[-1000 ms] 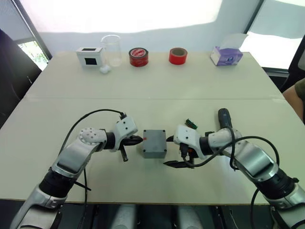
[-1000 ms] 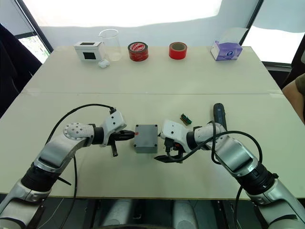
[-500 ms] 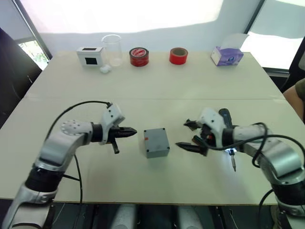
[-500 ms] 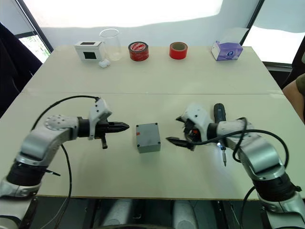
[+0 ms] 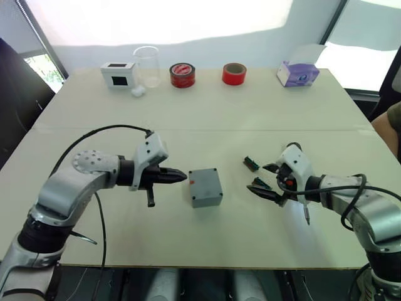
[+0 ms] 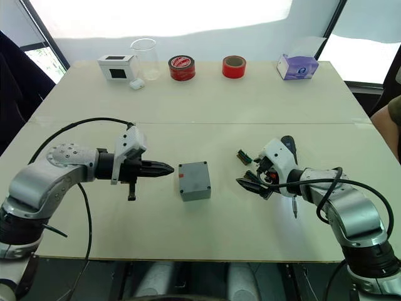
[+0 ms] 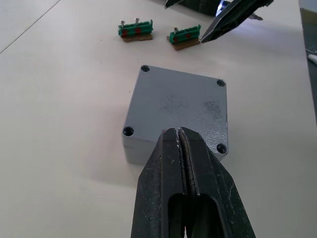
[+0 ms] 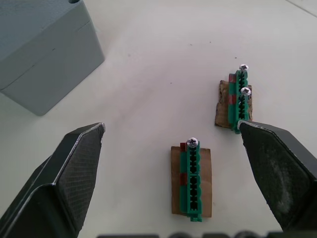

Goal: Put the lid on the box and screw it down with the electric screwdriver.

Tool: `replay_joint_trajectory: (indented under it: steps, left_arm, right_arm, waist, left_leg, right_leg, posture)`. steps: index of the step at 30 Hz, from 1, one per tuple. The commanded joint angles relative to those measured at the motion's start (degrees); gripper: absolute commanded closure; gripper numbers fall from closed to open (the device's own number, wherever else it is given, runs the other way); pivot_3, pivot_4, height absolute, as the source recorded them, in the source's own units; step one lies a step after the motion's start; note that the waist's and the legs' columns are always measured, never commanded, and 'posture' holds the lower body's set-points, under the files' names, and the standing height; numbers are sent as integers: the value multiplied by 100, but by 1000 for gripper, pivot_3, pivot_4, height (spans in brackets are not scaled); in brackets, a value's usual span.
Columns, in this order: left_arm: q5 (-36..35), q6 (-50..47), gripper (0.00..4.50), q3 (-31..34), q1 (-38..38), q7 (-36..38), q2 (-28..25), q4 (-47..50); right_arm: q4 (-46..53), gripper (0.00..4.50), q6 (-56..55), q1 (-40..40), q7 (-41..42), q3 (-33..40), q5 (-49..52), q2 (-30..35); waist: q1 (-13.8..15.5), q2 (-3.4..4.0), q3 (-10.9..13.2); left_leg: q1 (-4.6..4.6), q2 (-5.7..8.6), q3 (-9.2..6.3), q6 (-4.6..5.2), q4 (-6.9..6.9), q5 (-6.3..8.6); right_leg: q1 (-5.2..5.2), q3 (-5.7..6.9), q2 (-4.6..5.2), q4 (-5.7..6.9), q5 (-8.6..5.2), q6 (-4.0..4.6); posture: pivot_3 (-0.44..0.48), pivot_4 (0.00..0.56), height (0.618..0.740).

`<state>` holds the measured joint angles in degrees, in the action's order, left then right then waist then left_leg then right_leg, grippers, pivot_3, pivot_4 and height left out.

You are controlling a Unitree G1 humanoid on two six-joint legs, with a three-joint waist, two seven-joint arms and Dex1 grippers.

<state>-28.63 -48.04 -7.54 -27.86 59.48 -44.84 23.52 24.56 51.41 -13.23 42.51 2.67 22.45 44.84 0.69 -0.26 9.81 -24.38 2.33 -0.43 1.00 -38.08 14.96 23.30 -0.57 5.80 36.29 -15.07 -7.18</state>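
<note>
Resting at the centre of the head views, the small square grey housing box [image 5: 205, 187] is seen on the pale matte tabletop [image 5: 207, 113], with a tiny red mark on its left-facing side. The shallow grey lid [image 7: 181, 105], speckled and cast-looking, is seated flush on top, a dark screw hole showing in each of its four corners. A faint seam between lid and deeper body is visible in the upper left of the right wrist view.

The left gripper [image 5: 180, 176], left of centre, is pointed at the box with its two black ribbed fingers [image 7: 171, 163] pressed together, nothing held; the tips are seen just short of the box's near edge. The right gripper [image 6: 252, 180], right of centre, is spread wide and empty, its textured black pads [image 8: 79, 163] flanking two small green ridged terminal pieces [image 8: 192, 181] mounted on brown backing, with silver screw heads at their ends. Both pieces lie flat on the table, near each other but apart.

The long black cylindrical electric screwdriver [image 6: 287, 145] lies at the right of the frame, largely hidden behind the right gripper; its thin bit [image 6: 294, 210] is seen pointing toward the lower edge.

Along the upper edge of the frame, a white box with a black window [image 5: 118, 73], a clear glass beaker [image 5: 146, 65], two red tape rolls [image 5: 182, 74] and a purple tissue box [image 5: 299, 73] are lined up. The beaker looks empty.
</note>
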Motion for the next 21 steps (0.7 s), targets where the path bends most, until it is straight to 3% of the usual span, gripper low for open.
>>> replay_joint_trajectory:
  steps: [1, 5, 17, 20, 21]
  left_arm:
    - [-34, 89, 4500, -2, -74, 24, -80, 263]
    - [-89, 34, 4500, -1, -45, -14, -79, 347]
    - [-16, 132, 4500, -107, -51, -121, 18, 223]
    - [3, 153, 4500, -138, -2, -121, -7, 231]
    - [3, 152, 4500, -141, 7, -122, -8, 236]
  right_arm:
    - [-50, 73, -188, 39, -45, 40, -64, 28]
    - [-144, 1316, -258, 60, -102, -23, -91, -38]
    - [-430, 1316, -452, -91, -310, -174, -163, -304]
    - [-437, 1947, -444, -74, -340, -174, -169, -342]
    - [-433, 2393, -436, -70, -353, -169, -165, -353]
  waist:
    - [-2, 0, 0]
    - [-5, 0, 0]
    - [-11, 0, 0]
    - [-5, 0, 0]
    - [-1, 0, 0]
  left_leg:
    - [0, 0, 0, 0, 0, 0]
    - [0, -1, 0, 0, 0, 0]
    - [0, -2, 0, 0, 0, 0]
    - [0, -4, -1, 0, 0, 0]
    - [0, -3, -1, -1, 0, -1]
  right_leg:
    - [0, 0, 0, 0, 0, 0]
    - [0, 0, -1, 0, 0, 0]
    - [0, 0, -4, 0, 0, 0]
    - [0, -1, -7, 1, 0, 0]
    - [1, -1, -7, 1, 0, 0]
  posture:
    - [0, 150, 740]
    - [0, 150, 740]
    - [0, 150, 740]
    - [0, 150, 740]
    - [0, 150, 740]
